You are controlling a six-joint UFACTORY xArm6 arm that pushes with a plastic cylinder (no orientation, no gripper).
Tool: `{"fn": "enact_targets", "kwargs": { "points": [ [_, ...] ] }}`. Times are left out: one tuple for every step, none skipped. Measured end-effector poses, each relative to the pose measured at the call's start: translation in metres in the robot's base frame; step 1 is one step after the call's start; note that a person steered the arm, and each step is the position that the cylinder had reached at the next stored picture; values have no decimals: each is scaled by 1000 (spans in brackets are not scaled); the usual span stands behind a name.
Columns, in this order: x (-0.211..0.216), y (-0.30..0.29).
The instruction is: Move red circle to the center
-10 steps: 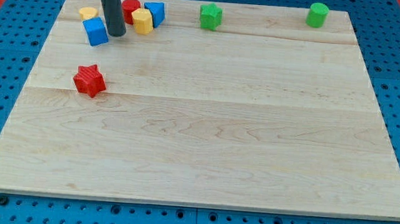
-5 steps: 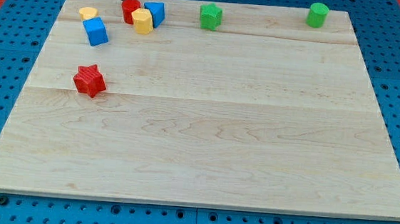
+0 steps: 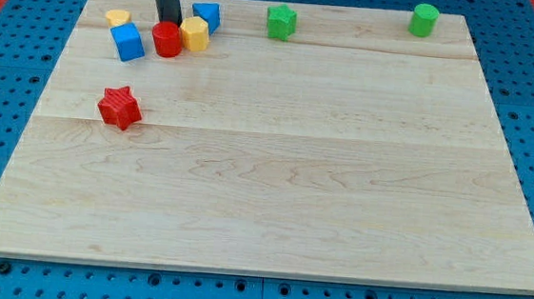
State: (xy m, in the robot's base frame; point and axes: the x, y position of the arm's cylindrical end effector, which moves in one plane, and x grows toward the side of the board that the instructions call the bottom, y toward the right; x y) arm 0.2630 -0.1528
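The red circle block [image 3: 167, 39] sits near the top left of the pale wooden bench [image 3: 273, 188], directly below my tip [image 3: 168, 22], the lower end of the straight dark rod that serves as end effector; it has nothing to open or close and appears to touch the circle's upper edge. A yellow block [image 3: 195, 34] touches the red circle on the view's right with a blue block [image 3: 207, 16] above it, while a blue cube [image 3: 127, 41] and a small yellow block [image 3: 117, 17] lie to the left. A red star block [image 3: 118, 107] lies lower left, and a green star block [image 3: 281, 21] and green cylinder [image 3: 423, 19] stand along the top edge.

A straight, dark grey rod, smooth and round, without visible markings, cables or screws; my tip [image 3: 168, 23] is its plain, blunt lower end.
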Motion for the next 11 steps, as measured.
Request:
{"fn": "enact_targets", "kwargs": {
  "points": [
    [17,0],
    [37,0],
    [58,-8],
    [80,-20],
    [90,-35],
    [96,-52],
    [115,-46],
    [116,-7],
    [110,46],
    [110,96],
    [120,118]
  ]
}}
